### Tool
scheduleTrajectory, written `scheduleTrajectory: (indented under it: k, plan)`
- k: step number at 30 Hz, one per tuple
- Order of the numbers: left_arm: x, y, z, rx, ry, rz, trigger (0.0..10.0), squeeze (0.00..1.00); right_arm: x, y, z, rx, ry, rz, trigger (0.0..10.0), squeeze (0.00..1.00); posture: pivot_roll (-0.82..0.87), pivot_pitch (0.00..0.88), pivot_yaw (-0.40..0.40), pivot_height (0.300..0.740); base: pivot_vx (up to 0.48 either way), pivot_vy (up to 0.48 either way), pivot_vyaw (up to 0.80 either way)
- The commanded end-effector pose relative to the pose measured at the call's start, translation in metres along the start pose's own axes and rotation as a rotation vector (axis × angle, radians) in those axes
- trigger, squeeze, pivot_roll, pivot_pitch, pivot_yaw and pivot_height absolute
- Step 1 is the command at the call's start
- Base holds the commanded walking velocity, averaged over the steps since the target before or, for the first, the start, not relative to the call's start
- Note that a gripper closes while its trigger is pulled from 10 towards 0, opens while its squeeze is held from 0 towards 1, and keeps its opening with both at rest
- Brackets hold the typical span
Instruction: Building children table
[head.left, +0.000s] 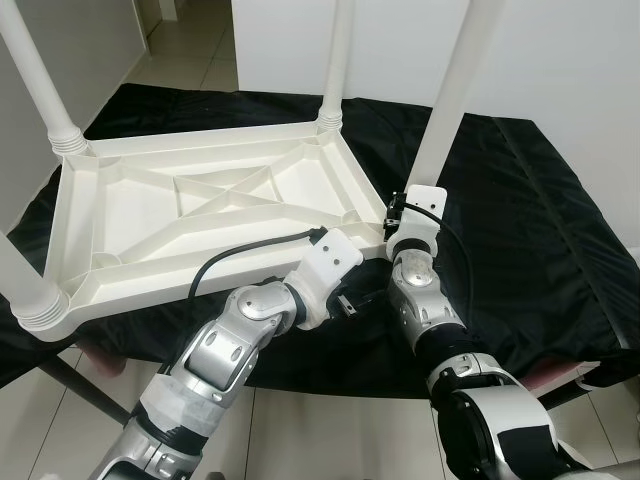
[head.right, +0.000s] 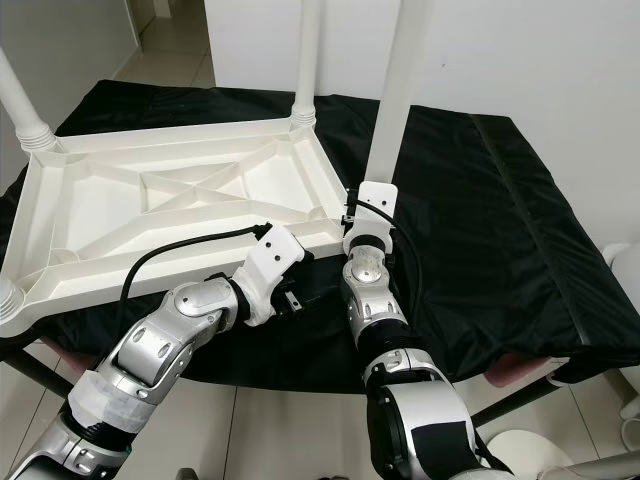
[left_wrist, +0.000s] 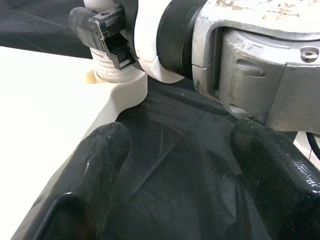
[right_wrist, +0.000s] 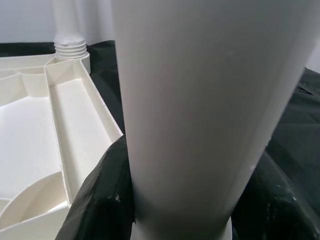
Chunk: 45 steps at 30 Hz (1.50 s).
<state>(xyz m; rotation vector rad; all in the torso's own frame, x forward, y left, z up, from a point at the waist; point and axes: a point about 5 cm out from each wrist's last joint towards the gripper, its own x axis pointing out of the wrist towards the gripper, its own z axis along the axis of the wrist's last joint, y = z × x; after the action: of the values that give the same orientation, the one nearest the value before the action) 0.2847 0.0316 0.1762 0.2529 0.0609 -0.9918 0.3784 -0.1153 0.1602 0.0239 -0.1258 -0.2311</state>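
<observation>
Tabletop (head.left: 200, 210) is lying upside down on the cloth (head.left: 520, 220), four legs standing at its corners, the near-right leg (head.left: 455, 90) sitting between the right gripper (right_wrist: 180, 200) fingers, left gripper (left_wrist: 175, 165) hovering beside that corner.

The white plastic children's table top (head.left: 200, 215) lay upside down on the black cloth-covered surface (head.left: 540, 210), its ribbed underside facing up. Round white plastic legs (head.left: 335, 60) stood upright from its corners. The leg (head.left: 452, 90) at the near right corner also stood upright.
</observation>
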Motion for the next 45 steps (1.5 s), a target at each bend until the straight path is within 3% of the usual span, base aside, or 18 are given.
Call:
scheduleTrajectory:
  k: [1, 6, 8, 9, 11, 14, 15, 16, 19, 20, 24, 25, 26, 28, 35, 40, 42, 45]
  plan:
    - [0.001, -0.002, 0.002, 0.006, -0.010, 0.003, 10.0, 0.00, -0.009, 0.001, -0.016, 0.010, 0.053, 0.012, 10.0, 0.00, 0.04, 0.040, -0.067, 0.740, 0.000, 0.000, 0.00]
    - [0.001, -0.002, 0.002, 0.007, -0.011, 0.001, 10.0, 0.00, -0.012, 0.001, -0.006, 0.037, -0.028, 0.033, 10.0, 0.00, 0.04, 0.040, -0.065, 0.740, 0.000, 0.000, 0.00]
    - [0.001, -0.002, 0.002, 0.002, -0.016, -0.002, 10.0, 0.00, -0.010, -0.002, 0.019, 0.041, -0.154, 0.056, 10.0, 0.00, 0.03, 0.043, -0.066, 0.740, 0.000, 0.000, 0.00]
    - [0.001, -0.002, 0.002, 0.002, -0.016, -0.002, 10.0, 0.00, -0.010, -0.002, 0.019, 0.041, -0.154, 0.056, 10.0, 0.00, 0.03, 0.043, -0.066, 0.740, 0.000, 0.000, 0.00]
    - [0.001, -0.002, 0.003, -0.002, -0.024, -0.005, 10.0, 0.00, -0.011, -0.005, 0.042, 0.031, -0.250, 0.089, 10.0, 0.00, 0.03, 0.044, -0.067, 0.740, 0.000, 0.000, 0.00]
    - [0.002, 0.000, 0.004, -0.007, -0.027, -0.003, 10.0, 0.00, -0.012, -0.006, 0.051, 0.038, -0.280, 0.100, 10.0, 0.00, 0.03, 0.048, -0.069, 0.740, 0.000, 0.000, 0.00]
    - [0.001, 0.002, 0.005, -0.013, -0.032, -0.001, 10.0, 0.32, -0.011, -0.008, 0.059, 0.040, -0.305, 0.118, 10.0, 0.00, 0.03, 0.051, -0.070, 0.740, 0.000, 0.000, 0.00]
    - [0.000, 0.005, 0.007, -0.035, -0.044, 0.003, 10.0, 1.00, -0.011, -0.012, 0.069, 0.030, -0.327, 0.144, 10.0, 0.00, 0.02, 0.052, -0.070, 0.740, 0.000, 0.000, 0.00]
    - [-0.001, 0.008, 0.008, -0.043, -0.053, 0.004, 10.0, 1.00, -0.010, -0.014, 0.075, 0.034, -0.337, 0.164, 10.0, 0.00, 0.02, 0.052, -0.070, 0.740, 0.000, 0.000, 0.00]
    - [-0.003, 0.016, 0.012, -0.034, -0.064, 0.027, 10.0, 1.00, -0.007, -0.020, 0.079, 0.058, -0.307, 0.213, 10.0, 0.00, 0.03, 0.056, -0.071, 0.740, 0.000, 0.000, 0.00]
    - [-0.005, 0.025, 0.015, -0.018, -0.069, 0.057, 10.0, 1.00, -0.005, -0.025, 0.079, 0.076, -0.265, 0.245, 10.0, 0.00, 0.03, 0.058, -0.070, 0.740, 0.000, 0.000, 0.00]
    - [-0.006, 0.030, 0.017, -0.011, -0.077, 0.064, 10.0, 0.00, -0.003, -0.029, 0.077, 0.049, -0.236, 0.268, 10.0, 0.00, 0.03, 0.059, -0.068, 0.740, 0.000, 0.000, 0.00]
    - [-0.006, 0.030, 0.017, -0.011, -0.077, 0.064, 10.0, 0.00, -0.003, -0.029, 0.077, 0.049, -0.236, 0.268, 10.0, 0.00, 0.03, 0.059, -0.068, 0.740, 0.000, 0.000, 0.00]
    - [-0.010, 0.040, 0.027, -0.029, -0.116, 0.071, 10.0, 0.00, 0.001, -0.040, 0.061, 0.007, -0.103, 0.338, 10.0, 0.00, 0.02, 0.061, -0.064, 0.740, 0.000, 0.000, 0.00]
    - [-0.010, 0.044, 0.036, -0.036, -0.149, 0.057, 10.0, 0.00, -0.003, -0.045, 0.048, 0.004, 0.009, 0.427, 10.0, 0.00, 0.02, 0.063, -0.059, 0.740, 0.000, 0.000, 0.00]
    - [-0.009, 0.034, 0.057, -0.103, -0.258, -0.052, 10.0, 0.00, -0.020, -0.037, 0.035, -0.031, 0.086, 0.635, 10.0, 0.00, 0.02, 0.059, -0.050, 0.740, 0.000, 0.000, 0.00]
    - [-0.009, 0.034, 0.057, -0.103, -0.258, -0.052, 10.0, 0.00, -0.020, -0.037, 0.035, -0.031, 0.086, 0.635, 10.0, 0.00, 0.02, 0.059, -0.050, 0.740, 0.000, 0.000, 0.00]
    - [-0.008, 0.027, 0.064, -0.140, -0.298, -0.125, 10.0, 0.00, -0.029, -0.033, 0.032, -0.026, 0.107, 0.744, 10.0, 0.00, 0.02, 0.058, -0.049, 0.740, 0.000, 0.000, 0.00]
